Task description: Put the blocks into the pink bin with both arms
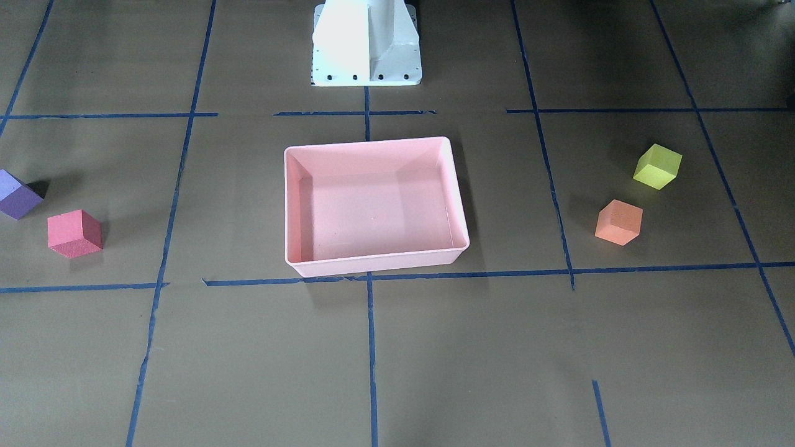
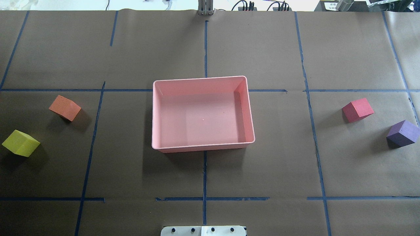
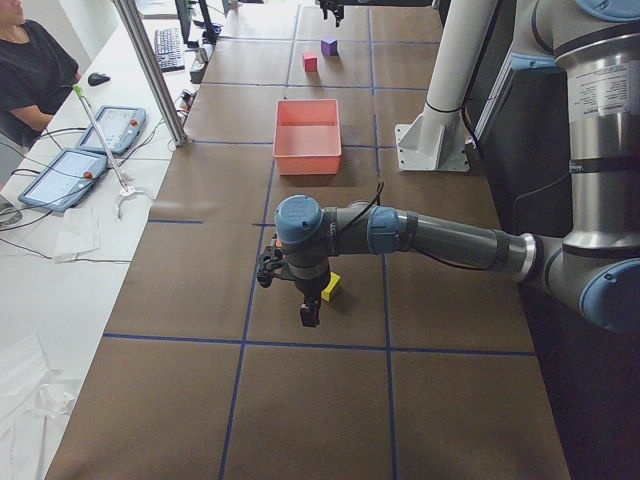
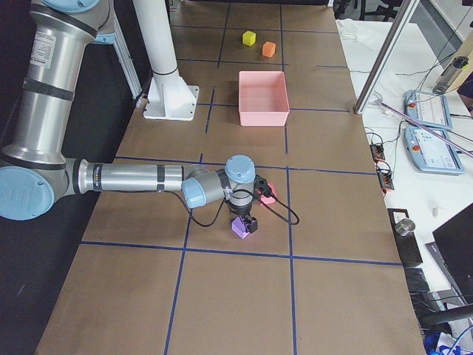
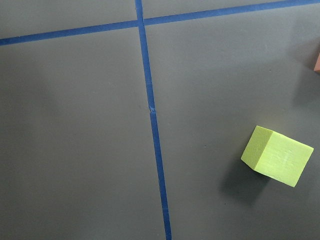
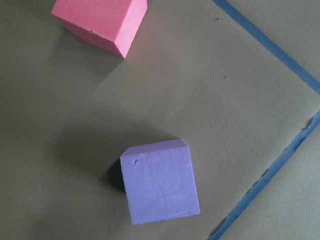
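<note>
Brown matte paper (image 2: pixel 131 49), gridded with blue tape (image 2: pixel 204 170), covers the tabletop (image 2: pixel 279 170). Four foam-like, sharp-edged cubes lie on it. The yellow-green cube (image 3: pixel 331 287) sits just beside the left hand (image 3: pixel 309 313), and the orange cube (image 2: pixel 64 107) is near it, bin-side. The purple cube (image 4: pixel 239 228) lies just below the right hand (image 4: pixel 247 223), with the red-pink cube (image 4: pixel 268 197) beside it. Both hands are spread open. Between them, well apart from both, the smooth plastic bin (image 2: pixel 203 144) shows a bare floor, mouth up, long axis running hand to hand.

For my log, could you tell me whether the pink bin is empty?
Empty. The bin has a bare floor; the orange block, yellow block, red block and purple block sit outside it.
</note>
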